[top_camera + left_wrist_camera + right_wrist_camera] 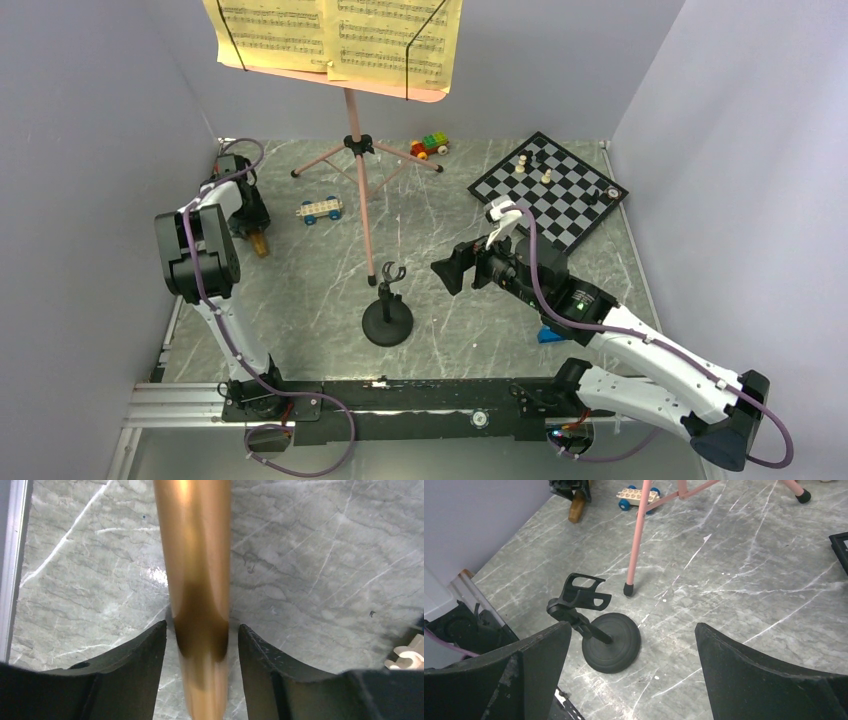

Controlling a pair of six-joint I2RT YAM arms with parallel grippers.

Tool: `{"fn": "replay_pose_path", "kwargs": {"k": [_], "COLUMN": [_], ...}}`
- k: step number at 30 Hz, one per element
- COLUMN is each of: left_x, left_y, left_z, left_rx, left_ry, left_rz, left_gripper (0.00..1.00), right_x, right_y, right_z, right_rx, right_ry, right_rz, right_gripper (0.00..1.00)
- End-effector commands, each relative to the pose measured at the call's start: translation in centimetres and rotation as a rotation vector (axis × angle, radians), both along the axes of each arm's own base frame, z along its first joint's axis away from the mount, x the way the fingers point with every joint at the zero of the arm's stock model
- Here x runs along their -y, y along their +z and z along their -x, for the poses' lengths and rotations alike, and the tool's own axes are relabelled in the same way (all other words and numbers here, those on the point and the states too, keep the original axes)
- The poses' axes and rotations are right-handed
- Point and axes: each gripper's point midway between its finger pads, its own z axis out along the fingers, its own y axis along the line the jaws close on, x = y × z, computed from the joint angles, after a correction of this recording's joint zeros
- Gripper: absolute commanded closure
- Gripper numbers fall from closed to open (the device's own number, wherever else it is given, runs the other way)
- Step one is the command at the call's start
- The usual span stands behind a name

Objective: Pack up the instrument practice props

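white car (321, 209); colourful car (430, 146); chessboard (565, 215) bearing pieces

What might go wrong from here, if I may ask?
The microphone lies on the table in the loosely open left end effector; ungripped, it may roll. The open right end effector faces the mic stand, whose base sits beside a music stand leg; a nudge could upset the sheet-music pages.

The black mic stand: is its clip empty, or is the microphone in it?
Empty. The mic stand is upright with a bare clip; the microphone is elsewhere, at the left claw.
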Motion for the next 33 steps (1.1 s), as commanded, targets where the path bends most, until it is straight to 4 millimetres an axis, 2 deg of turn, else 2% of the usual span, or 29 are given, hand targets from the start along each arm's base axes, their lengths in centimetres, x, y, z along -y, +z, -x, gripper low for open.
{"fn": "replay_pose_path", "kwargs": {"k": [1,3,5,7,9,11,13,14,15,16,19,21,22,23,25,26,28,33], "left_x": [0.5,0.7,1.0,1.9,3.5,6.1,9.8,11.8,15.2,17.6,23.8,26.4,27.2,27.9,28.7,28.3,28.2,28.8], "left_y": [3.8,5.3,7.6,10.8,15.3,18.8,21.8,23.4,24.1,24.8,24.8,24.1,22.8,22.5,22.2,22.8,22.5,19.3], "left_z": [-0.8,-0.8,-0.8,-1.1,-0.6,0.0,0.9,1.5,2.3,3.4,7.2,10.0,11.5,13.0,15.7,16.9,18.7,21.8], "left_rx": [0.086,0.129,0.194,0.299,0.440,0.563,0.689,0.772,0.828,0.885,0.972,1.000,0.999,1.021,1.077,1.129,1.171,1.157], "left_ry": [0.004,0.018,0.035,0.041,0.026,-0.016,-0.104,-0.162,-0.253,-0.320,-0.522,-0.622,-0.661,-0.701,-0.767,-0.769,-0.797,-0.845], "left_rz": [0.029,0.038,0.047,0.078,0.112,0.146,0.167,0.173,0.198,0.216,0.289,0.319,0.324,0.331,0.356,0.353,0.355,0.410], "left_gripper": [0.39,0.37,0.35,0.32,0.24,0.22,0.21,0.21,0.21,0.21,0.21,0.22,0.22,0.23,0.23,0.23,0.25,0.37], "right_x": [0.4,0.3,0.3,0.5,0.5,0.3,0.1,-0.1,-0.3,-0.5,-0.6,-0.5,-0.4,-0.3,-0.1,0.0,0.0,-0.6], "right_y": [2.5,2.4,2.5,2.5,2.4,2.2,1.9,1.7,1.4,1.1,0.1,-0.5,-0.7,-0.9,-1.5,-1.8,-2.7,-4.1], "right_z": [-0.4,-0.2,0.0,0.1,0.1,0.0,0.0,-0.1,-0.1,0.0,-0.2,-0.2,-0.2,-0.3,-0.3,-0.3,-0.3,-0.4], "right_rx": [0.051,0.040,0.037,0.039,0.037,0.033,0.030,0.026,0.019,0.014,-0.006,-0.016,-0.019,-0.021,-0.026,-0.031,-0.046,-0.077], "right_ry": [-0.023,-0.013,-0.009,-0.012,-0.013,-0.012,-0.007,-0.002,0.006,0.012,0.010,0.001,-0.003,-0.006,-0.013,-0.018,-0.019,-0.009], "right_rz": [-0.030,-0.039,-0.050,-0.056,-0.057,-0.054,-0.054,-0.053,-0.049,-0.046,-0.027,-0.017,-0.014,-0.010,0.000,0.004,0.014,0.021], "right_gripper": [0.01,0.00,0.00,0.00,0.00,0.00,0.00,0.00,0.00,0.00,0.00,0.00,0.00,0.00,0.00,0.00,0.00,0.00]}}
